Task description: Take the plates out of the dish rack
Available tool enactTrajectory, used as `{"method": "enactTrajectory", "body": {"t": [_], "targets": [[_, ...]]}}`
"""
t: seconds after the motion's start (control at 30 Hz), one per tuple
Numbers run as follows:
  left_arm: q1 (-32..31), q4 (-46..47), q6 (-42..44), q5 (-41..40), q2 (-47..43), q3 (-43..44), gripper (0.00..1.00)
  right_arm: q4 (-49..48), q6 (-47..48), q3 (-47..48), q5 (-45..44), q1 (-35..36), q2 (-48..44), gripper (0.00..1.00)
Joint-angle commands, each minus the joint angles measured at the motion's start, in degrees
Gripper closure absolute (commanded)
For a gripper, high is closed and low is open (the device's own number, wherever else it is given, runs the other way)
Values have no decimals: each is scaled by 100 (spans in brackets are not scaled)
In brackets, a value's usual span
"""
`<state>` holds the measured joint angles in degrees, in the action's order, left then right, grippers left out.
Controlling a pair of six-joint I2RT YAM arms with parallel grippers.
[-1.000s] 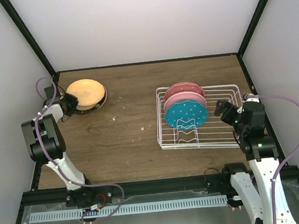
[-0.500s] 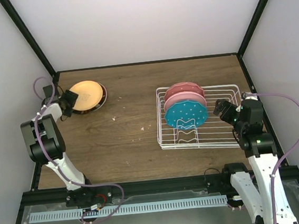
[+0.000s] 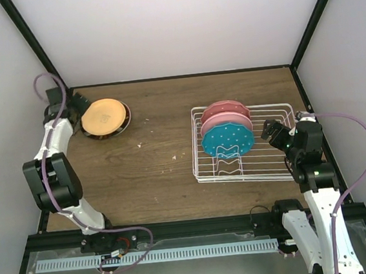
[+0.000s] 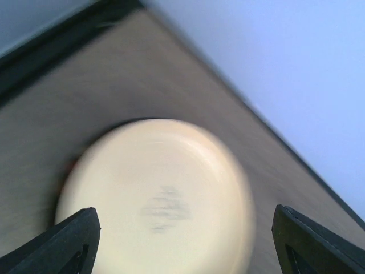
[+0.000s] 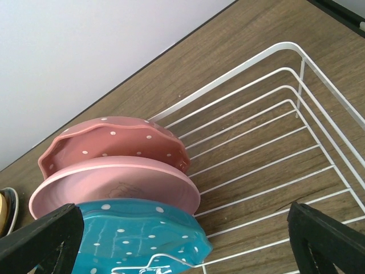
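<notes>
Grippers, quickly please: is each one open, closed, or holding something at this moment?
Left gripper: open, holding nothing; the cream-orange plate lies just ahead of it.
Right gripper: open, holding nothing, beside the dish rack.

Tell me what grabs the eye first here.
Three plates stand on edge in the white wire rack at right: a teal dotted plate in front, two pink plates behind it. In the far-left corner a cream-orange plate lies flat, with the left gripper open just beside it. The right gripper hovers open by the rack's right side.
</notes>
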<state>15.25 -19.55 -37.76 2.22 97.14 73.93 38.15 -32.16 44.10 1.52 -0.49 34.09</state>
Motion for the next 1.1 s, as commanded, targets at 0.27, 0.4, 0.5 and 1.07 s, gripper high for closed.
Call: {"method": "enactTrajectory", "body": {"t": [0.27, 0.4, 0.5, 1.07], "targets": [[-4205, -398, 5061, 2624, -305, 1660, 21, -258, 91, 88, 132, 58, 110, 0], [-5402, -795, 6319, 2242, -516, 1368, 23, -95, 96, 108, 29, 58, -107, 0], [-5922, -970, 6989, 1837, -457, 1235, 23, 10, 88, 114, -21, 58, -259, 0], [-6624, -154, 7703, 377, 418, 1262, 26, 343, 13, 185, -122, 59, -603, 0]]}}
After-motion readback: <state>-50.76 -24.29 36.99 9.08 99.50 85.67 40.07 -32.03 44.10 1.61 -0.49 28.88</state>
